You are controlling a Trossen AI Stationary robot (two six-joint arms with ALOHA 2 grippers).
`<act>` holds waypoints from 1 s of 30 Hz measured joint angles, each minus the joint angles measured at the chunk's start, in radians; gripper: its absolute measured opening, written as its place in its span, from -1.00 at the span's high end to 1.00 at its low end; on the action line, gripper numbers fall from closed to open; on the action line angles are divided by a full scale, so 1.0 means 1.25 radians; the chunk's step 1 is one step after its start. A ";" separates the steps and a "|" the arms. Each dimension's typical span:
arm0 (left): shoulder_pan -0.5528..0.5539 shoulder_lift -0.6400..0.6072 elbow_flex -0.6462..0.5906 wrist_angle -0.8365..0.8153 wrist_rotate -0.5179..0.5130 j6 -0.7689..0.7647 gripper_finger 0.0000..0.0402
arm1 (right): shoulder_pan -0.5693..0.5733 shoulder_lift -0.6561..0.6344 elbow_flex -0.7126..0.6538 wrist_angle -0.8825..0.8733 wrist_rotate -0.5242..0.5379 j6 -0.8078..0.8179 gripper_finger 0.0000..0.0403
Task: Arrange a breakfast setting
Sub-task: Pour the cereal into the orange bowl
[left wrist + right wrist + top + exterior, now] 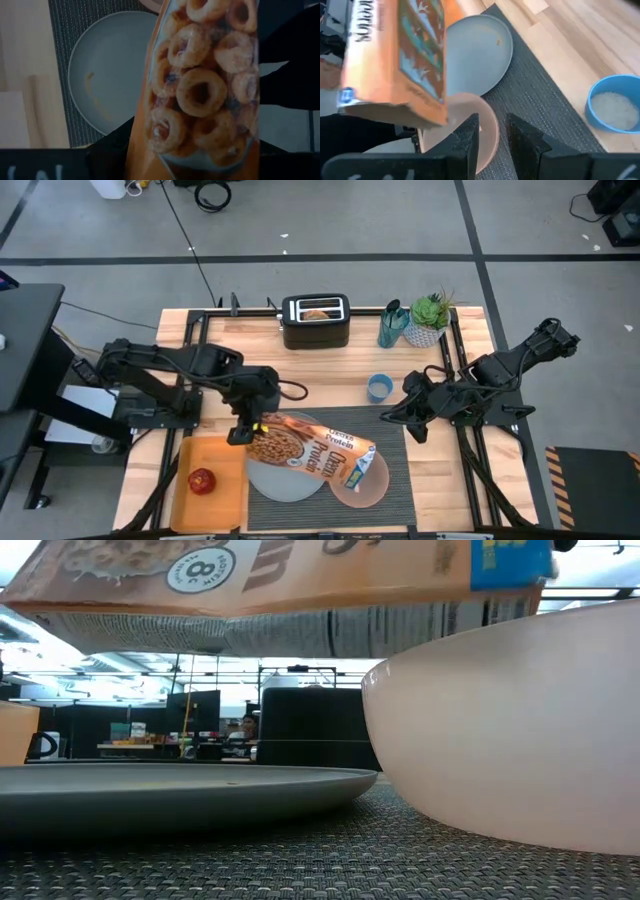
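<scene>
Wooden tabletop carries the dark ribbed mat (330,470), the landmark here. On the mat sit 1 blue-grey plate (275,480) and 1 pink bowl (365,485). Left of the mat, the red apple (202,480) lies on the orange tray (225,500); the bagel (318,313) sits in the toaster (315,322) beyond the mat. Cereal looks still unpoured. The left gripper (243,430) is clamped on the cereal box (312,448), tipped over plate and bowl. The right gripper (492,132), above the mat's right edge, holds nothing, jaws slightly apart.

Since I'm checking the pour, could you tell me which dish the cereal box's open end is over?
The pink bowl, beside the grey plate; the small blue bowl sits apart.
</scene>
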 joint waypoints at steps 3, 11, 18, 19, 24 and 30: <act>0.000 0.033 0.041 -0.036 0.000 0.002 0.10 | 0.000 0.000 0.000 0.000 -0.012 -0.002 0.49; 0.002 0.096 0.120 -0.067 0.003 0.000 0.10 | 0.000 0.000 0.000 -0.003 -0.003 -0.002 0.49; 0.018 0.102 0.130 -0.083 0.032 -0.028 0.10 | 0.000 0.000 0.000 -0.008 0.006 0.004 0.49; 0.018 0.102 0.130 -0.086 0.032 -0.027 0.10 | 0.000 0.000 0.000 -0.008 0.006 0.004 0.49; 0.027 0.102 0.130 -0.079 0.041 -0.044 0.10 | 0.000 0.001 0.000 -0.013 0.013 0.004 0.49; 0.032 0.102 0.129 -0.083 0.036 -0.030 0.10 | 0.000 0.001 0.000 -0.013 0.015 0.003 0.49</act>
